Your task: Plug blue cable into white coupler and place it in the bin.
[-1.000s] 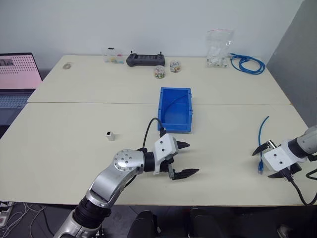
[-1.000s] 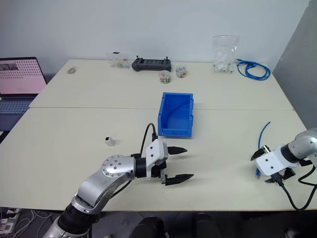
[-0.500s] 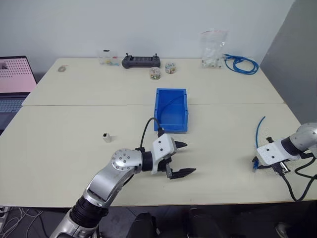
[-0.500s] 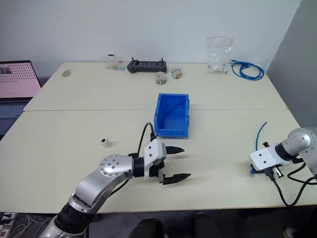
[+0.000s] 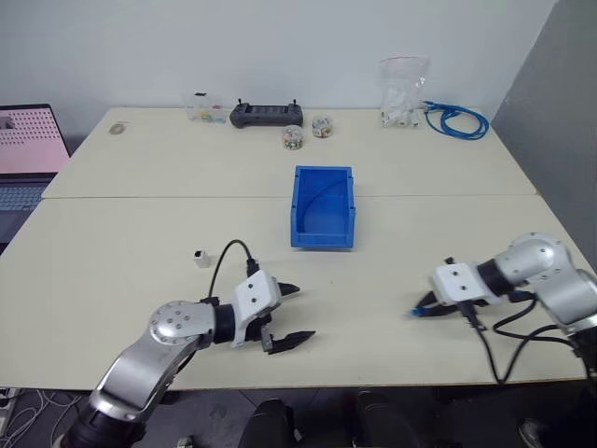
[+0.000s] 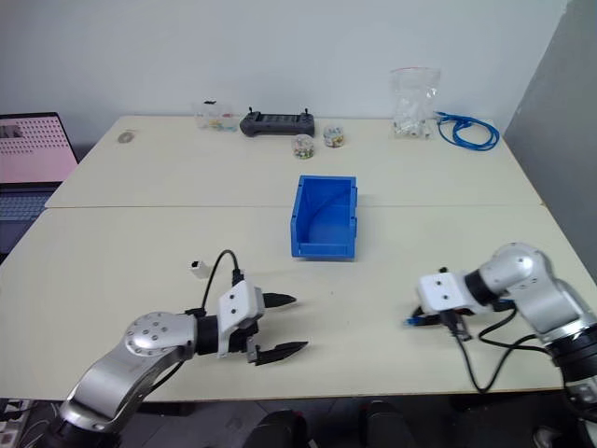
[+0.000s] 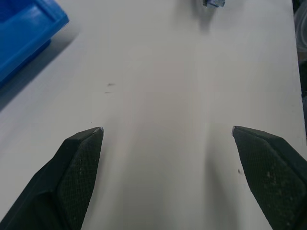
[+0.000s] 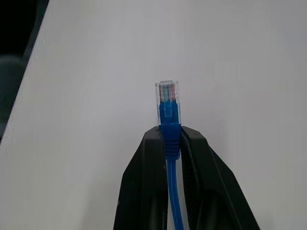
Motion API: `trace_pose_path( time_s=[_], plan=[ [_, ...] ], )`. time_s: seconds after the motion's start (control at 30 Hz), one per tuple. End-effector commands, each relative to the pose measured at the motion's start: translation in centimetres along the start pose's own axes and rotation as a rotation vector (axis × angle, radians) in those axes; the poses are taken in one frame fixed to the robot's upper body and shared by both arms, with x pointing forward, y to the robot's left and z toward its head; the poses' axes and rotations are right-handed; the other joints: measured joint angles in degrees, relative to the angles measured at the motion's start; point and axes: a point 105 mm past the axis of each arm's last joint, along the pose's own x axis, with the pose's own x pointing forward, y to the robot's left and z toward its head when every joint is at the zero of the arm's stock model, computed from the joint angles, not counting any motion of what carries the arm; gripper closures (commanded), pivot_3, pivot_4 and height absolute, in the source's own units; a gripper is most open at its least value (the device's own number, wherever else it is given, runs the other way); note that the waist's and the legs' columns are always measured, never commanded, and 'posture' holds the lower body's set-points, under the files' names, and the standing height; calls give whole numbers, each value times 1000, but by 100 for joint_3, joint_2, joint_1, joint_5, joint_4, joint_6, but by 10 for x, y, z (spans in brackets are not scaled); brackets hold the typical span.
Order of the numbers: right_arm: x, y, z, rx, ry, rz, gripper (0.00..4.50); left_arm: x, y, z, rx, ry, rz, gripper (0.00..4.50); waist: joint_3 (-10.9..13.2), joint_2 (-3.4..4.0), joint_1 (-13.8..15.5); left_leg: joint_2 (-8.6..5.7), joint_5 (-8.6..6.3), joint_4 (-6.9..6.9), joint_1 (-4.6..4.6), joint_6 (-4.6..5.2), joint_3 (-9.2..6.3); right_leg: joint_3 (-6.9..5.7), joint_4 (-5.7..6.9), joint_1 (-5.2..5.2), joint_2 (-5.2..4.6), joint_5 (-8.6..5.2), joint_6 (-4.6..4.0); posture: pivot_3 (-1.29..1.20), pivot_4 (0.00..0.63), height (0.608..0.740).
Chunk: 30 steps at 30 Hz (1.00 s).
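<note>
My right gripper (image 5: 427, 305) is shut on the blue cable (image 8: 168, 125) just behind its clear plug (image 8: 167, 96), which sticks out past the fingertips low over the table, right of centre. The rest of the cable is mostly hidden by the hand and arm. The white coupler (image 5: 200, 258) sits alone on the table at the left. My left gripper (image 5: 301, 313) hovers wide open with nothing in it, right of and nearer than the coupler. The blue bin (image 5: 322, 240) stands at the table's middle, beyond both grippers, with a thin dark line lying inside it.
Along the far edge are a black controller (image 5: 266, 114), two small jars (image 5: 293, 137), a clear box (image 5: 201, 106), a plastic bag (image 5: 403, 89) and a coil of blue cable (image 5: 457, 119). A laptop (image 5: 28, 149) stands at the far left. A seam (image 5: 168, 196) joins the two tabletops.
My right gripper has shut on the cable's plug end and carried it left toward the table's middle. My left arm has drawn back to the left, still open.
</note>
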Motion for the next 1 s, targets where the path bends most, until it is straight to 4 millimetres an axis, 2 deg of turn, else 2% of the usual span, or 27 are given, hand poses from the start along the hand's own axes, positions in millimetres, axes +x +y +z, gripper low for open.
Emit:
trace_pose_path(
  time_s=[0.03, 0.2, 0.33, 0.5, 0.67, 0.73, 0.83, 0.93, 1.0],
  plan=[
    [38, -15, 36, 65, -110, -83, 4369, -19, 0, 1, 39, 2, 30, 0, 0, 0, 0, 0, 0, -2, 0, -1, 0, 0, 1, -2, 0, -1, -2, 0, 150, 740],
    [86, -26, 61, 91, -155, -112, 4370, -41, 13, -15, 23, 51, 116, 0, 2, 3, 50, -4, -1, 0, -23, -2, -3, -4, 2, -29, -4, 2, -14, 0, 150, 740],
    [108, -30, 68, 71, -148, -99, 4372, -54, 22, -23, 17, 73, 155, 0, 1, 2, 69, -5, -1, 1, -45, -2, -4, -8, 2, -49, -4, 10, -27, 0, 150, 740],
    [123, -36, 77, 91, -166, -83, 4373, -59, 28, -29, 17, 77, 167, 0, -1, -1, 3, -4, -1, 0, -48, -2, -7, -12, 6, -54, -3, 11, -29, 0, 150, 740],
    [127, -35, 82, 131, -195, -40, 4373, -58, 30, -32, 28, 78, 154, 0, -1, 0, -34, 1, -1, -2, -39, -2, -7, -11, 12, -53, 3, 11, -29, 0, 150, 740],
    [127, -35, 84, 132, -204, -30, 3652, -56, 32, -33, 33, 72, 149, 0, -1, 0, -30, 1, -1, -2, -39, -1, -7, -11, 13, -53, 4, 11, -29, 0, 150, 740],
    [126, -37, 88, 131, -214, -29, 2904, -52, 35, -32, 43, 61, 143, 0, -1, 0, -28, 1, -1, -2, -41, -1, -7, -12, 13, -54, 4, 11, -29, 0, 150, 740],
    [120, -41, 93, 129, -239, -47, 2259, -48, 38, -30, 60, 51, 132, 0, -1, -1, -20, 0, -1, -1, -43, -1, -8, -12, 12, -53, 3, 11, -29, 0, 150, 740],
    [108, -40, 98, 112, -261, -51, 1760, -43, 39, -27, 70, 41, 120, 0, 0, 1, -18, 0, -1, -1, -45, -1, -7, -11, 12, -55, 3, 11, -29, 0, 150, 740]
  ],
)
